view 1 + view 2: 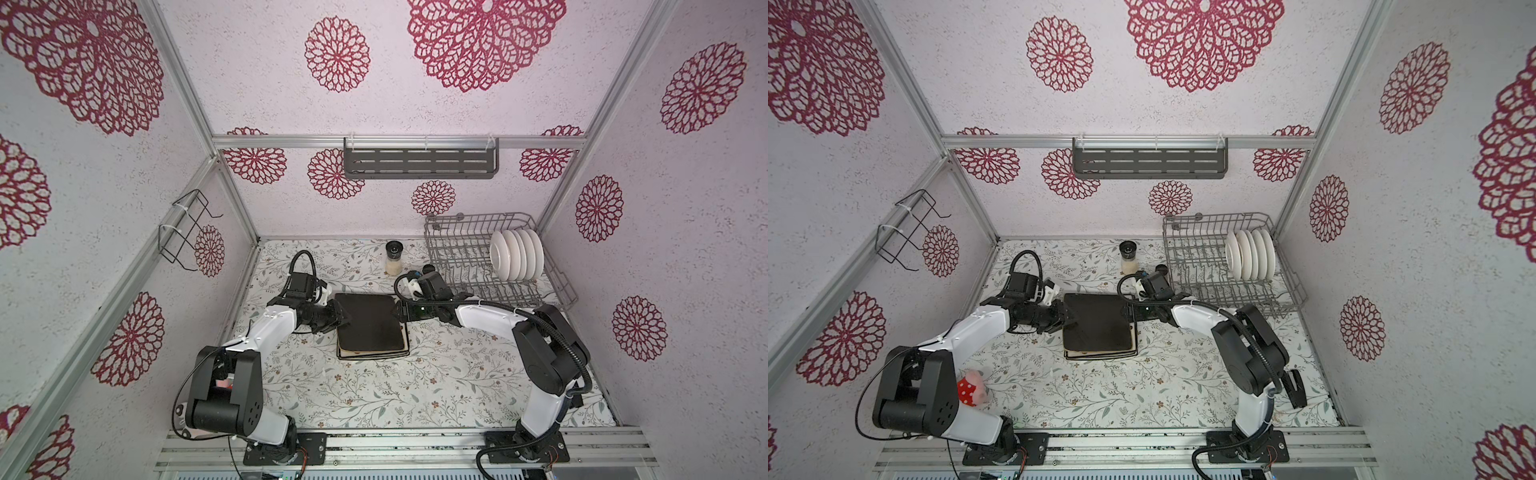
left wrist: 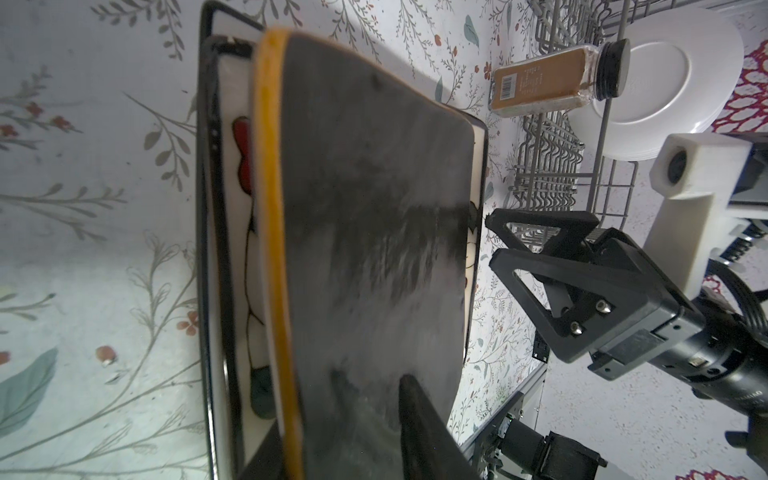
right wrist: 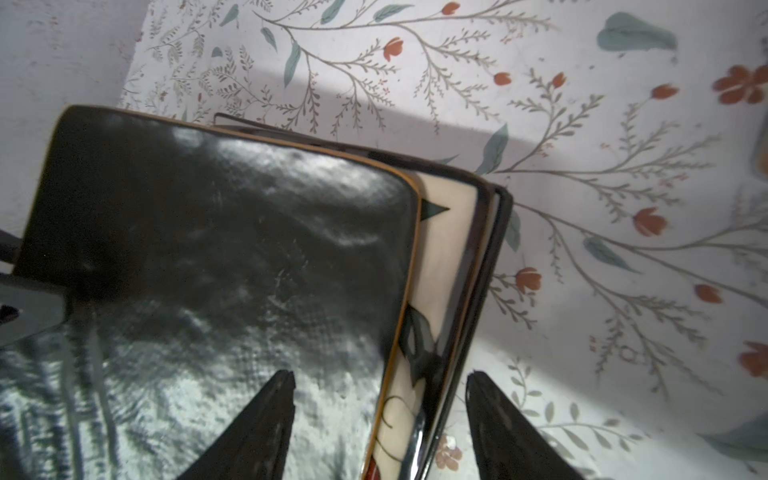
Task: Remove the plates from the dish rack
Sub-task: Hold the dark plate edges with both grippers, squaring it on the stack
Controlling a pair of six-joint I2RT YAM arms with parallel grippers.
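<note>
Since the black plate (image 1: 370, 324) is not yet let go, I judge the step in hand to be seating it on the cream plates (image 3: 446, 249), which lie stacked on the desk (image 1: 374, 399) just outside the dish rack (image 1: 446, 249), off its near corner. To do it well, I should lower my held edge slowly until the plate lies flat. Then I should square it over the stack so no corner overhangs. Only after that should I spread the left fingers and draw them out level, away from the rack, so they do not drag the plate along.

My left fingers (image 2: 419, 424) are clamped on the black plate's edge farthest from the rack, one over its face and the other largely hidden beneath. In the left wrist view that edge seems to ride a little above the stack.

My right fingers (image 3: 266, 424) stand apart and hold nothing. They sit between the rack and the stack, one over the black plate's rack-side edge and one beyond the stack's rim. I cannot tell whether either touches.

A row of white plates (image 1: 517, 253) stands upright at the rack's far end.
</note>
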